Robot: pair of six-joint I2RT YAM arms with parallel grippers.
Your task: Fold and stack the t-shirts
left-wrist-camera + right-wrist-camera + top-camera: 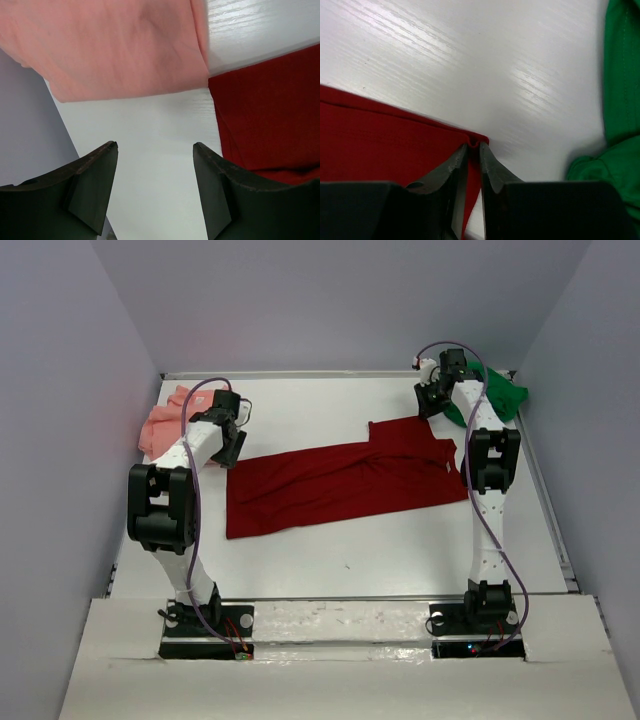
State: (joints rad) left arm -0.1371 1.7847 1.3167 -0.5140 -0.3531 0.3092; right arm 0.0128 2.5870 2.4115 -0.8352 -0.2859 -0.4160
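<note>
The right arm is extended far, its right gripper [474, 145] clamped on a corner of the dark red t-shirt [340, 480] spread across the table [350, 560]. The left gripper [155, 146] is held agape above the tabletop, beside the salmon pink t-shirt [115, 45].

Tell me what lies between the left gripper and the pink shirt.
Only bare white table separates the left gripper from the pink shirt, as the left wrist view shows.
</note>
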